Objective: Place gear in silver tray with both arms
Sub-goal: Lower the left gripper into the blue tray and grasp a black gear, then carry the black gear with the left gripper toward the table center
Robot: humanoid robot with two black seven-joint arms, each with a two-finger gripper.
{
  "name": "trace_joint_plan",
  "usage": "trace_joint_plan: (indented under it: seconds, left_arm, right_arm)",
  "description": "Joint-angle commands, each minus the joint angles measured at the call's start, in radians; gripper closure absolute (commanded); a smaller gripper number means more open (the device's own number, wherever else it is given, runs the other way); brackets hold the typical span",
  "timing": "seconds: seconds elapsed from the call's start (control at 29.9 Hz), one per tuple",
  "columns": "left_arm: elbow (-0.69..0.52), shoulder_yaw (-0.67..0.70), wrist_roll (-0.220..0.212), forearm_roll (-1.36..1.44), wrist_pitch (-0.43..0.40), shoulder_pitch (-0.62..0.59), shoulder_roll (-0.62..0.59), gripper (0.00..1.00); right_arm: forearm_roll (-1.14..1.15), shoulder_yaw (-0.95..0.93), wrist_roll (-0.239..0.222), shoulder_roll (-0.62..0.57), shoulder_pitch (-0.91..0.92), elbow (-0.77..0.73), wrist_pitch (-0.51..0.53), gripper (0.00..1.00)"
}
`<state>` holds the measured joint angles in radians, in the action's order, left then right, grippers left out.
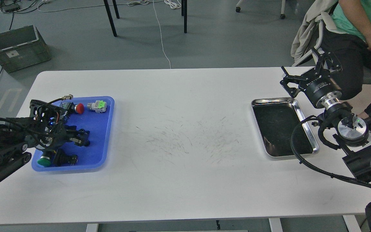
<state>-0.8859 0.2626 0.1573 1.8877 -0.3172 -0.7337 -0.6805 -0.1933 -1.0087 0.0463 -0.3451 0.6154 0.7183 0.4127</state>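
The white worktop (179, 154) is bare across its scuffed middle, with a tray near each end. On the left, the blue tray (103, 141) holds the small parts: a green-capped push button (44, 161) at its near edge, a black part (64, 158) beside it, a red-capped button (79, 108) and a grey connector with a green face (97, 106) at the far edge. No toothed gear can be told apart among them; the pieces look small, hard and light, probably slippery on their rounded caps, so a hold across a flat-sided body seems safest. The left gripper (77, 137) hangs low over this tray, its jaws dark and crowded among the parts; whether they are parted or hold anything cannot be told. On the right, the silver tray (304, 119) lies empty, its dark bottom reflective. Beyond its far right corner the right gripper (304, 72) hovers with jaws spread wide, holding nothing. Farther back sit a grey crate (18, 48) on the floor and a seated person (362, 29).
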Motion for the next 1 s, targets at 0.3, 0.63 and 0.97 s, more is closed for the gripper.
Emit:
trace_joint_plan:
  seconds: [0.3,0.63,0.97]
  left_arm:
    - [0.027,-0.002,-0.001,0.004,-0.008,0.01,0.018,0.9]
    - [-0.024,-0.031,0.001,-0.025,-0.019,-0.018,-0.002,0.93]
    - [-0.35,-0.017,-0.056,-0.041,-0.135,-0.321,-0.125,0.93]
  right_arm:
    - [0.002,0.001,-0.002,-0.006,-0.003,-0.002,0.0,0.01]
    - [0.002,-0.002,0.001,-0.006,0.004,-0.008,0.001,0.01]
    - [0.0,-0.013,0.001,-0.008,0.007,-0.01,-0.002,0.01]
